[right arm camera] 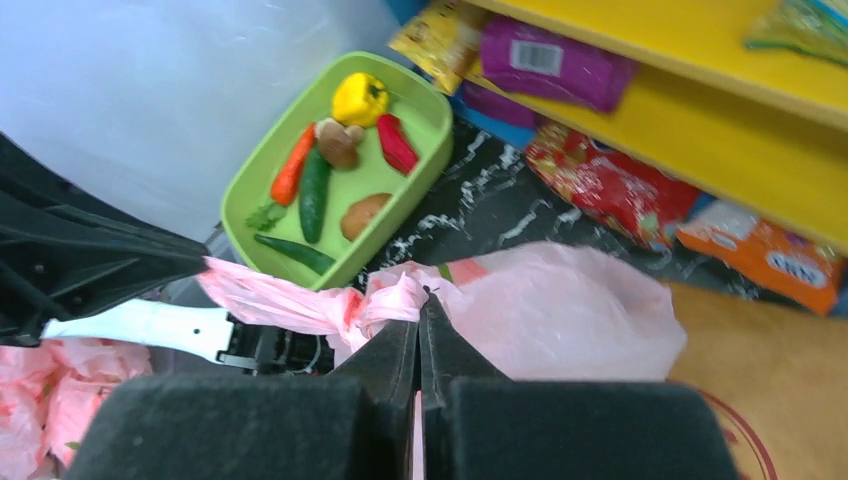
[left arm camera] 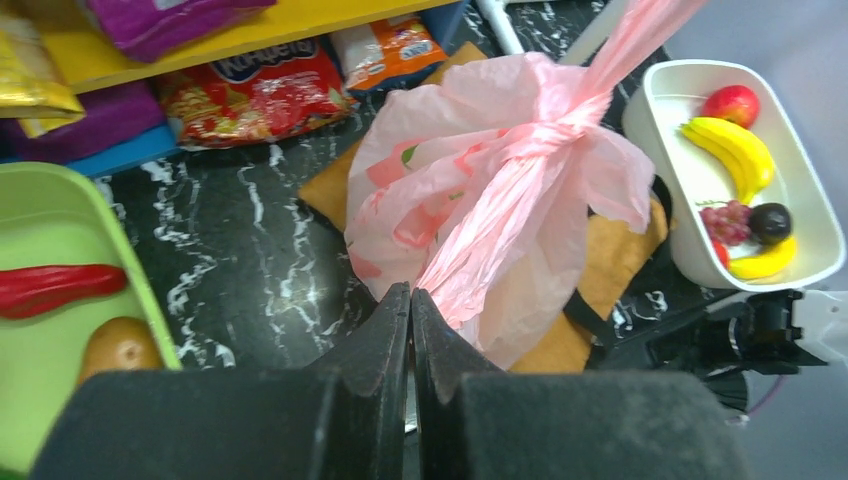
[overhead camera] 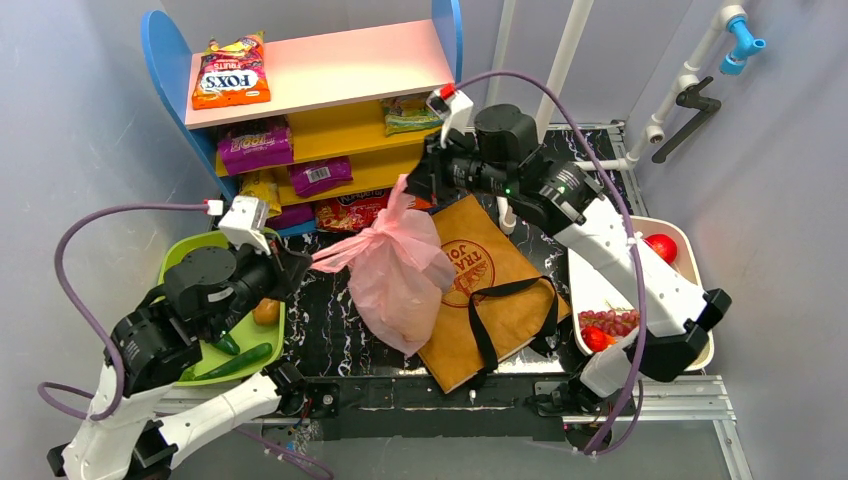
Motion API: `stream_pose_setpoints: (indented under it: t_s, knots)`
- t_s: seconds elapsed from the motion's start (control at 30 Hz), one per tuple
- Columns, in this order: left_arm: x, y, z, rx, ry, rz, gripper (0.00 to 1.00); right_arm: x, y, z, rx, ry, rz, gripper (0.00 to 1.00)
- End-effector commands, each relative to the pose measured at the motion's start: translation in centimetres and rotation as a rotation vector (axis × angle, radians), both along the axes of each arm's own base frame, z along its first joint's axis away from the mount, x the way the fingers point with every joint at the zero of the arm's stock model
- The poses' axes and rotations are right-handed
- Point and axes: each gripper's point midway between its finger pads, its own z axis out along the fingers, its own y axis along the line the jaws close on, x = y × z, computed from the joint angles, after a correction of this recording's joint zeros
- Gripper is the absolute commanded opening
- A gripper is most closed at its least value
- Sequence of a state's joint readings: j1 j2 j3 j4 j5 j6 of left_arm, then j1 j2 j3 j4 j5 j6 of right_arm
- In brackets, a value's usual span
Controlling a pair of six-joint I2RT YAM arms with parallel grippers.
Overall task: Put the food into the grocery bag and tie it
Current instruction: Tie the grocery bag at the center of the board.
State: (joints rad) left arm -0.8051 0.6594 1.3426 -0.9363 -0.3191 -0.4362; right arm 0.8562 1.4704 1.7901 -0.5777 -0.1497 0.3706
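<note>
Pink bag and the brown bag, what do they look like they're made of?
Pink bag: thin plastic film, slightly glossy and translucent. It crinkles, and its handles twist into ropes. Brown bag: probably sturdy fabric like canvas, matte. It lies flat and carries a printed logo. Its black straps look like woven webbing, though that's hard to confirm.

place: robot lab, mock grocery cell | evidence: plain grey walls [overhead camera: 70,120], toy-coloured snack shelf [overhead camera: 340,65], metal mounting rails [overhead camera: 690,402]
</note>
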Motion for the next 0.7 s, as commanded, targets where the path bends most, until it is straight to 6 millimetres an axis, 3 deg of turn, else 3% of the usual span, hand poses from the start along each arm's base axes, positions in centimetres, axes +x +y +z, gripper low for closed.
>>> stream_pose_setpoints:
  t_s: [0.0,0.2,0.3,0.4,0.5,0.6,0.67]
  knots:
    - [-0.4,4.7,-0.3,0.157,-0.015,0.123,0.0,-0.5,3.2,2.0,0.012,-0.047,0.094,0.01]
    - [-1.4,7.4,1.0,0.16,-0.066,0.184,0.0,-1.7,7.4,3.1,0.044,-0.051,0.189,0.01]
    - [-1.9,8.5,-0.5,0.179,-0.038,0.222,0.0,-0.6,8.4,1.5,0.035,-0.043,0.17,0.01]
    - [-2.7,9.0,-3.2,0.146,0.0,0.244,0.0,0.6,9.0,-2.5,0.003,-0.027,0.132,0.01]
    - [-3.4,9.5,-6.3,0.112,0.04,0.278,0.0,2.0,8.6,-7.8,-0.072,0.016,0.061,0.01]
    - [-4.0,10.8,-8.3,0.126,0.075,0.331,0.0,4.0,6.2,-13.6,-0.174,0.138,-0.091,0.01]
    - [-4.3,11.4,-9.1,0.134,0.091,0.352,0.0,5.5,3.5,-17.6,-0.221,0.236,-0.209,0.01]
